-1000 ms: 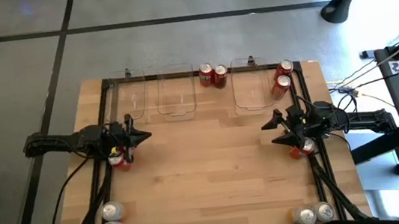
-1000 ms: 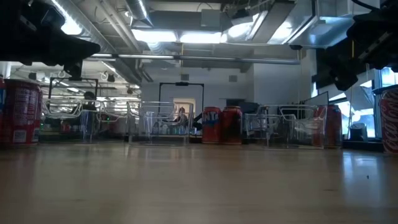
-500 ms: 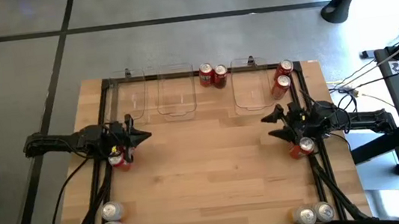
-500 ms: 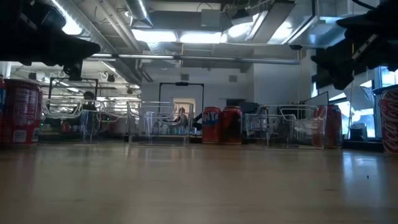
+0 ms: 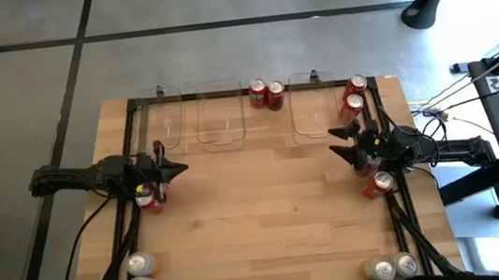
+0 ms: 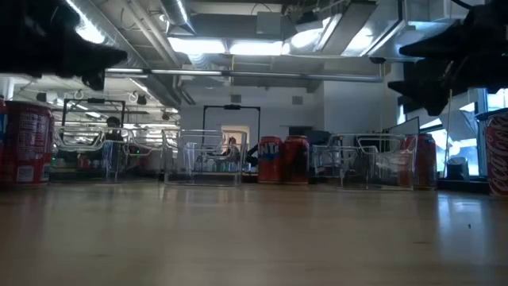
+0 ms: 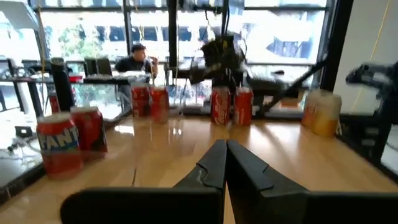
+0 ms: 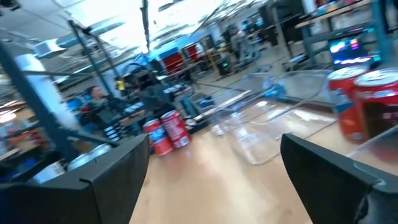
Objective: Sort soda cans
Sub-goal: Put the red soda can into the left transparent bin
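Between two clear bins point(image 5: 220, 117) stand two soda cans point(image 5: 266, 94)

Bright ceiling lights point(image 6: 238, 46) glare in the low view, leaving both arms as dark silhouettes. From above, the desk point(image 5: 266, 204) is evenly lit with soft shadows. Daylight from windows point(image 7: 93, 31) washes the left wrist view; the right wrist view is smeared with blur.

Soda cans point(image 5: 266, 94): mostly red bodies, silver tops. Tabletop point(image 5: 266, 204): light wood grain. Bins point(image 5: 220, 117): clear plastic.
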Robot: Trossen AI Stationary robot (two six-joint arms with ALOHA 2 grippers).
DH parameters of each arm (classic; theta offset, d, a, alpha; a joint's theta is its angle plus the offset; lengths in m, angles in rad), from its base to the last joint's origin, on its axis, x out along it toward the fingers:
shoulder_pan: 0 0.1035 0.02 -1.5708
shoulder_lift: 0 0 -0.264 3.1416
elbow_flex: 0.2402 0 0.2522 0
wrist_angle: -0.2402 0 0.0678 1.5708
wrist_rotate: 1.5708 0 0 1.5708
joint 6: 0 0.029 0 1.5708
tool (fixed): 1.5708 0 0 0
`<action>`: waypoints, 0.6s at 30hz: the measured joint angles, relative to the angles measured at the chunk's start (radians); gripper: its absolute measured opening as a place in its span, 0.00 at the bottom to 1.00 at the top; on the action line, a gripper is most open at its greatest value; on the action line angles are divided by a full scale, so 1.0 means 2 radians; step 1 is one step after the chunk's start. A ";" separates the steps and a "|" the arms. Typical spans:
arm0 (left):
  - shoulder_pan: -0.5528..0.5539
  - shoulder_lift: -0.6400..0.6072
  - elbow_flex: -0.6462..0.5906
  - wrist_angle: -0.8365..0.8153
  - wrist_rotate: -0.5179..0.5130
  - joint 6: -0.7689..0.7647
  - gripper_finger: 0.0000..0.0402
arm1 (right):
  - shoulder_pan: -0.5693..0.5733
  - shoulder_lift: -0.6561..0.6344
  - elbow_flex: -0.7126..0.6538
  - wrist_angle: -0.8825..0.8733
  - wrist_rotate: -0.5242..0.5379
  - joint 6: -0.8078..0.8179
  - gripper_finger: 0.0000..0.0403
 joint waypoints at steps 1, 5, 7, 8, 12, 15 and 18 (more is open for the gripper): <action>0.000 0.000 0.009 0.002 -0.006 0.001 0.00 | 0.000 0.000 0.000 0.001 0.008 0.000 0.89; 0.000 0.009 0.047 -0.003 -0.040 0.001 0.00 | 0.000 0.000 0.000 0.005 0.023 -0.003 0.89; 0.000 0.022 0.074 -0.017 -0.045 0.001 0.00 | 0.000 0.000 0.000 0.005 0.027 -0.010 0.89; 0.000 0.033 0.091 -0.032 -0.046 0.000 0.00 | 0.000 0.000 0.000 0.005 0.030 -0.011 0.89; 0.000 0.094 0.167 -0.112 -0.071 -0.004 0.00 | 0.000 0.000 0.000 0.007 0.042 -0.014 0.89; 0.000 0.148 0.236 -0.171 -0.077 0.007 0.00 | 0.000 0.000 0.000 0.008 0.043 -0.027 0.89; 0.000 0.197 0.313 -0.252 -0.078 0.016 0.00 | 0.000 0.000 0.000 0.008 0.047 -0.035 0.89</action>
